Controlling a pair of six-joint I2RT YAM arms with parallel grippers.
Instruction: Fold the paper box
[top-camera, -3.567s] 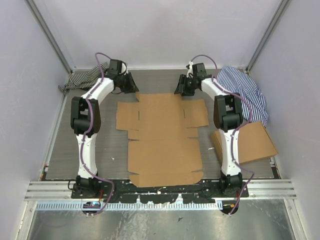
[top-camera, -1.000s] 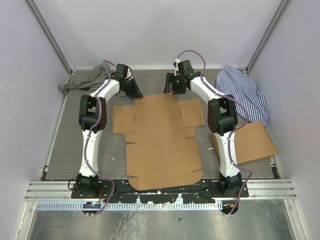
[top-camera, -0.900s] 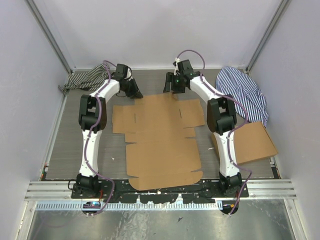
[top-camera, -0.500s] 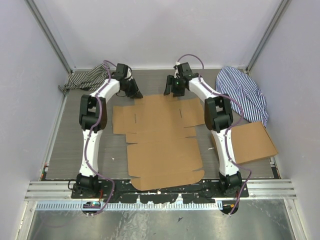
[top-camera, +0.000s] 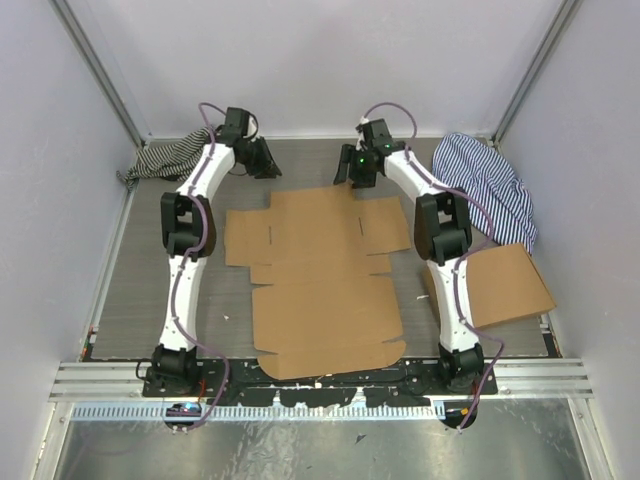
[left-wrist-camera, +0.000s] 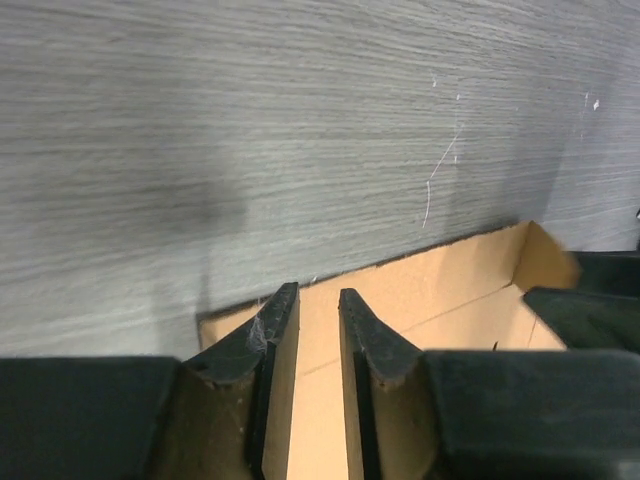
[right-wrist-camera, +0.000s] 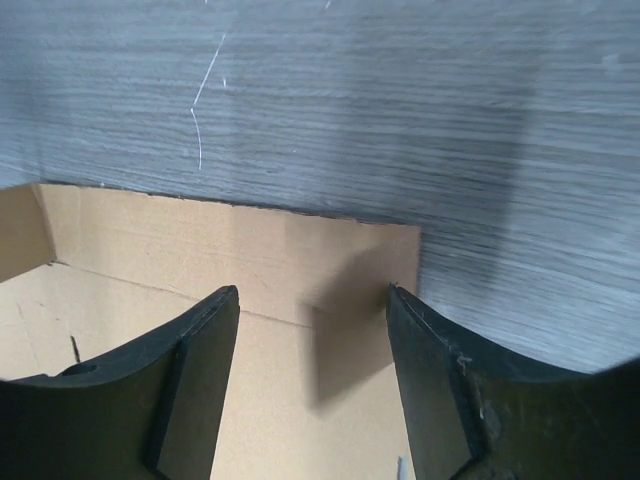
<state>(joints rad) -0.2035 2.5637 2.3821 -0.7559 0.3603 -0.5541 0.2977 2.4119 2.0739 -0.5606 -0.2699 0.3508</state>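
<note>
Grey desk, paper box lying flat, both jaws empty (left narrow, right wide) at its 12 o'clock edge, so pinching it probably comes next.

Table: grey wood-grain top, with fine pale scratches near its far edge. You have four things lying on it.

- Box: a flat, unfolded brown sheet in the middle of the table. It runs from the near edge almost to the far end, and its side flaps spread left and right in the far half.
- Stack of flat brown cardboard: right of the box, near it, turned askew.
- Dark-striped cloth: bunched in the far left corner.
- Blue-striped cloth: heaped along the far right side. Its near end reaches the stack's far edge; you cannot tell whether they touch.
</note>
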